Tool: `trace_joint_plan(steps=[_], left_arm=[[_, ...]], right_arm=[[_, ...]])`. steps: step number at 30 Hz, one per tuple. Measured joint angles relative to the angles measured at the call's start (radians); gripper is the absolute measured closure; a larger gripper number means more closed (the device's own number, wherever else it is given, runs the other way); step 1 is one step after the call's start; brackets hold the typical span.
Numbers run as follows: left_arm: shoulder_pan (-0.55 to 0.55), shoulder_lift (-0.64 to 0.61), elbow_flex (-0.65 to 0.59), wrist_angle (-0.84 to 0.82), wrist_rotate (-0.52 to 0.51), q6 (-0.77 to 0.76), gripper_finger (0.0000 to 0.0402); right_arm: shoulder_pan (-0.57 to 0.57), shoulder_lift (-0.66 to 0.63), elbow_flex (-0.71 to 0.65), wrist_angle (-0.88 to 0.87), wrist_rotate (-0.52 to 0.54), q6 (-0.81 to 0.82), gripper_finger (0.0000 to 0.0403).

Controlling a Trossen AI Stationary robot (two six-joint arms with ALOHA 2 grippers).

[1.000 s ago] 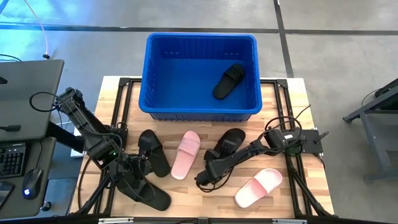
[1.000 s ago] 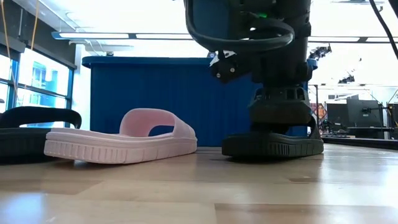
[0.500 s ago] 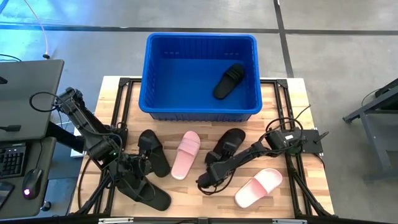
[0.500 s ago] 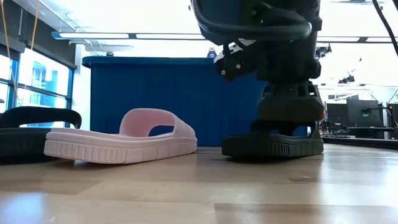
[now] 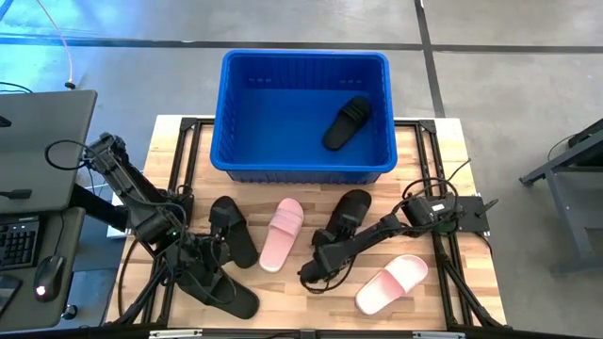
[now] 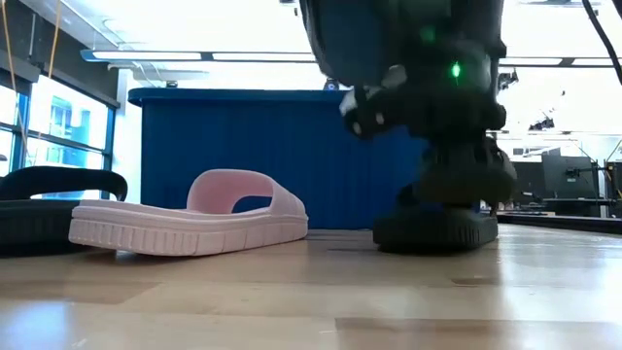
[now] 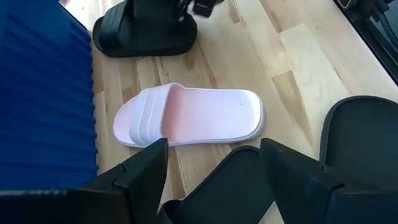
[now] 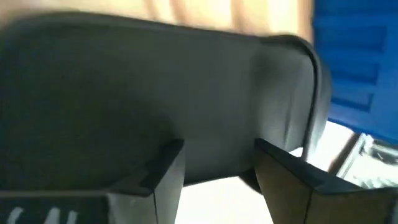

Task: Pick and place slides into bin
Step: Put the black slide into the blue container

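The blue bin (image 5: 306,57) stands at the table's far side with one black slide (image 5: 347,122) lying in it. On the table lie three black slides and two pink slides (image 5: 282,233) (image 5: 391,283). My right gripper (image 5: 320,256) is down on the near end of the middle black slide (image 5: 349,213), part open. At the near left my left gripper (image 7: 214,163) hangs open above another black slide (image 7: 233,186) without touching it. A third black slide (image 5: 232,230) lies beside it. My right gripper is at the middle black slide's near end (image 8: 214,137), whose dark surface fills the gap between the two fingers (image 8: 165,171). It comes slanting down from the table's near right. The slide's sole (image 6: 437,233) lies flat on the table. Which part the fingers are at is hidden by the gripper.
The bin's near wall (image 6: 272,160) rises just behind the slides. A desk with a keyboard (image 5: 19,240) stands left of the table. Bare wood shows between the two pink slides and along the right edge (image 5: 471,264).
The black slide under my right gripper has turned a little on the table. In the low view it now looks shorter and sits farther right, sole still down. My left gripper has kept still.
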Motion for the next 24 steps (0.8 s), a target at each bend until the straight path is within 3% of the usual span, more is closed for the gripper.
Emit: trace_joint_plan(steps=[15,19,24], left_arm=[[0.000,0.033,0.000,0.015,0.008,0.000,0.0158],[0.000,0.035,0.000,0.037,0.009,0.000,0.0158],[0.000,0.037,0.000,0.039,0.005,0.000,0.0158]], right_arm=[[0.144,-0.012,0.391,-0.004,-0.019,-0.220,0.0228],[0.176,-0.012,0.496,-0.003,-0.053,-0.267,0.0252],[0.190,-0.057,0.463,0.014,-0.084,-0.263,0.0315]])
